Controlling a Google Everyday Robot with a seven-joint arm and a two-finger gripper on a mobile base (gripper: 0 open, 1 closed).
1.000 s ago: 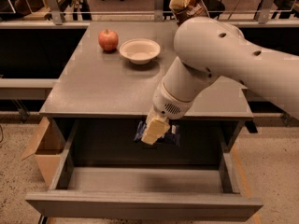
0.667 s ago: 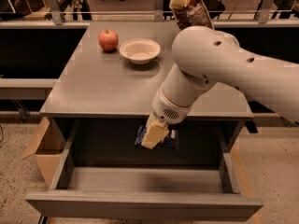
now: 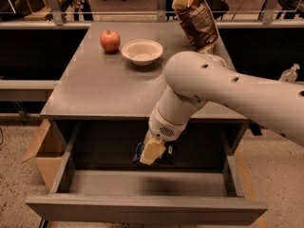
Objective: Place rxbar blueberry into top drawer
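Below the table's (image 3: 95, 94) front edge, your gripper (image 3: 153, 152) is clamped on the rxbar blueberry (image 3: 169, 155) over the open top drawer (image 3: 142, 208). Far edge carries the apple (image 3: 109, 40) and bowl (image 3: 142, 51) (chip bag (image 3: 195, 18) too).

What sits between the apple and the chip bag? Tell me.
The white bowl, on the table in the camera view. The gripper holds the rxbar blueberry lower down, above the open top drawer.
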